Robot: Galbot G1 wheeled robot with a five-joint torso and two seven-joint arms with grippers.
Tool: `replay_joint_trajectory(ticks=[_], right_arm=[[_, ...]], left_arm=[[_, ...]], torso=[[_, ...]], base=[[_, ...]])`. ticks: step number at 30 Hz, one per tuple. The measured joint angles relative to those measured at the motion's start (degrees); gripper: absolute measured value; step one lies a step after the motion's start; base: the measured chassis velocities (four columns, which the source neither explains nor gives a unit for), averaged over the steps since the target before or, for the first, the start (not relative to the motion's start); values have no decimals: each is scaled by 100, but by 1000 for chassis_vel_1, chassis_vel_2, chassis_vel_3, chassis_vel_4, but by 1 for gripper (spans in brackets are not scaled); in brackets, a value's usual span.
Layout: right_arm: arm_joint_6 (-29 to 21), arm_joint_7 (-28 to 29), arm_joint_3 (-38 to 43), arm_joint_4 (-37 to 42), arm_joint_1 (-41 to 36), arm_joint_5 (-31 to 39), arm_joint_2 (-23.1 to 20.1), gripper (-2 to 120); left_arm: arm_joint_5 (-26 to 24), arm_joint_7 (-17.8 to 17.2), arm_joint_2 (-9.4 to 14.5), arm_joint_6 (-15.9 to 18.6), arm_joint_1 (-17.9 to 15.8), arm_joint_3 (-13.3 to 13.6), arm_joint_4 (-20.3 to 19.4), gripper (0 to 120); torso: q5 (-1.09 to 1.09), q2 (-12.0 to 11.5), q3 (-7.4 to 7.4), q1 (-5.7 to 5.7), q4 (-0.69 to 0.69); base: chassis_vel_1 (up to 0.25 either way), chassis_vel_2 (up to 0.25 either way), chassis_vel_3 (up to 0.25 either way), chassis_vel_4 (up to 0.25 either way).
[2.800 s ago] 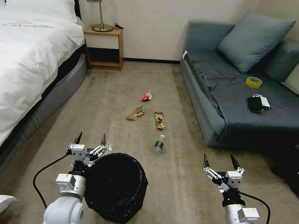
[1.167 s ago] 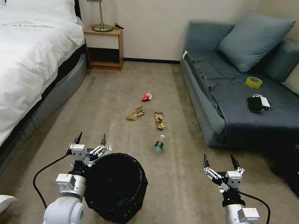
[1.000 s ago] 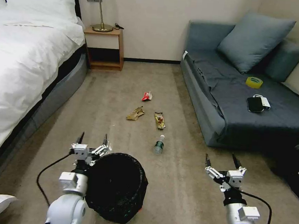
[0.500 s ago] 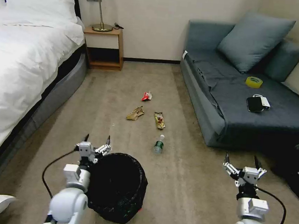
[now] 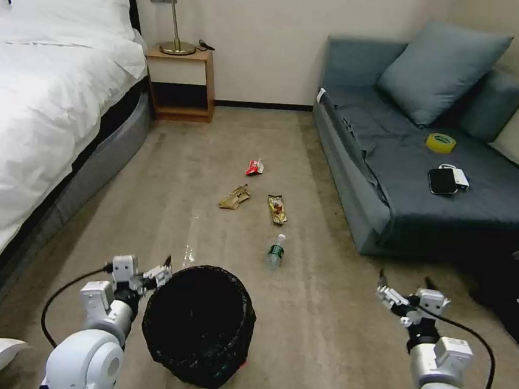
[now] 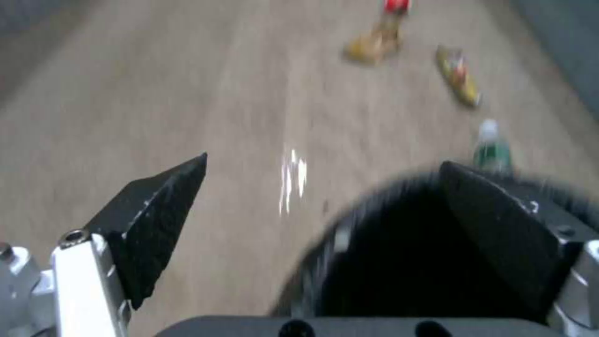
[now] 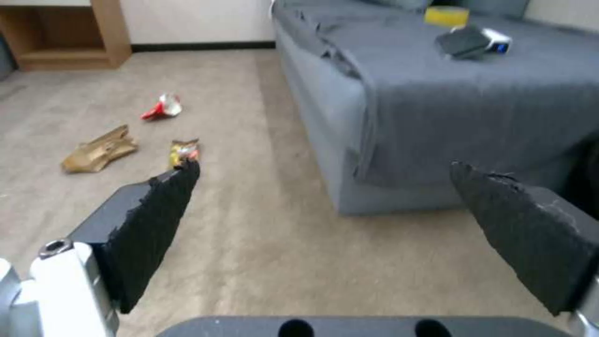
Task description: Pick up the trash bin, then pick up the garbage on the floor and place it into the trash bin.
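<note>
One bin (image 5: pixel 201 328), four litter pieces (image 5: pixel 277 209).

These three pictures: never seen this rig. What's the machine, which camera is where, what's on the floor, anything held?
It is a wheeled robot with two arms, each ending in a two-fingered pincer. The wide picture comes from its head camera, looking down at a bedroom carpet; the other two come from cameras on its wrists, looking out between the black fingers.

The left pincer is open at the rim of the trash bin, one finger over its black bag in the left wrist view. The right pincer is open over bare carpet. Nothing is held.

On the floor lie a bottle, a snack wrapper, crumpled paper and a red packet.
</note>
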Motion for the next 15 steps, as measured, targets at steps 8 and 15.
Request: replay_joint_trajectory(ticks=[8, 15], right_arm=[[44, 34, -18, 4, -13, -69, 0, 100], [155, 28, -18, -53, -22, -178, 102, 100]], left_arm=[[-722, -290, 201, 508, 1, 193, 131, 100], [-880, -347, 231, 555, -78, 245, 346, 86]], torso=[[1, 0, 0, 0, 0], [0, 0, 0, 0, 0]], base=[[0, 0, 0, 0], [0, 0, 0, 0]])
